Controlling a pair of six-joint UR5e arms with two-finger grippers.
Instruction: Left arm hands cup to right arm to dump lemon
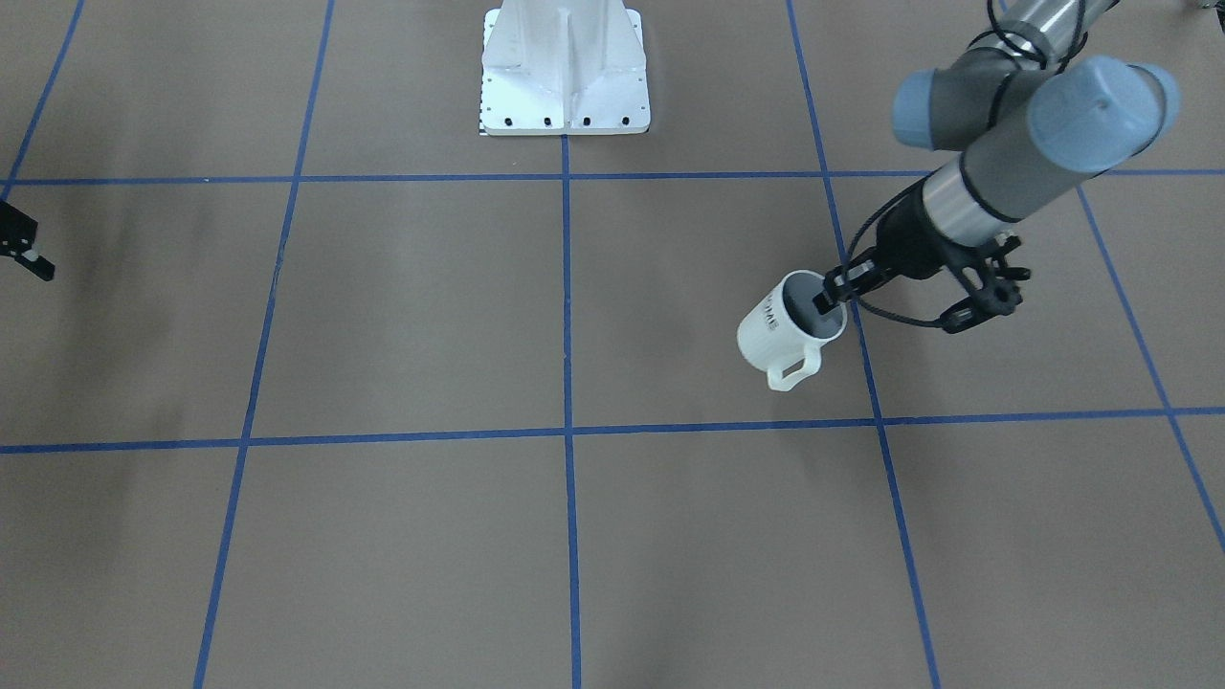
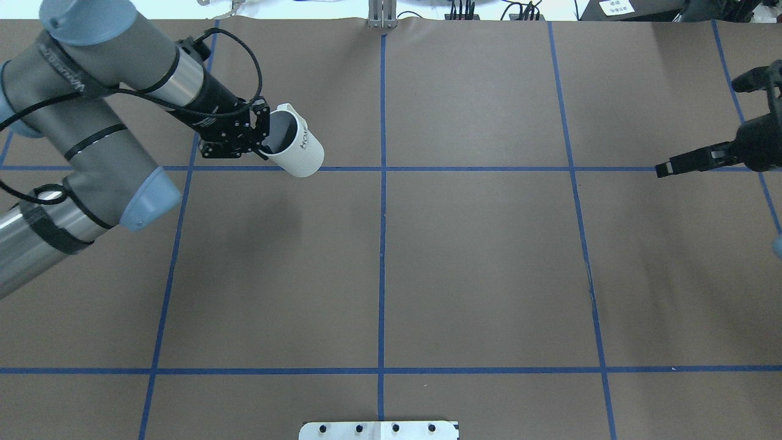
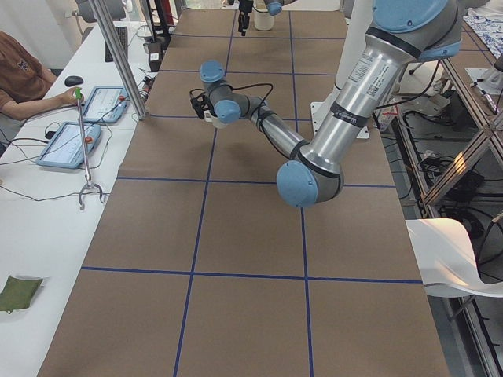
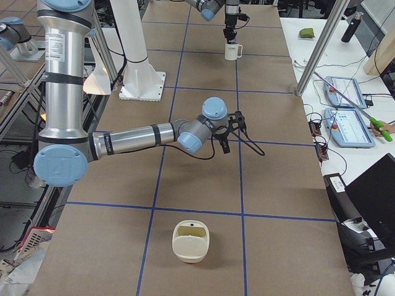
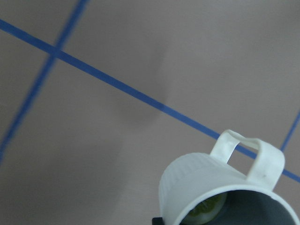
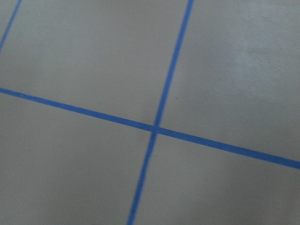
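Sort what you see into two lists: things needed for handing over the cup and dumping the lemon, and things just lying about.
Needed: left pincer, cup, lemon, right pincer, cream tub.
Lying about: white mount base.

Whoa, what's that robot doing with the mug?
The robot's left gripper is holding a small off-white mug by its rim, one finger inside and one outside. The mug is tilted and, judging by its shadow, lifted above the brown table. A yellow-green lemon slice sits inside it. The right gripper hangs far off on the other side, holding nothing, so the mug has not been passed over yet.
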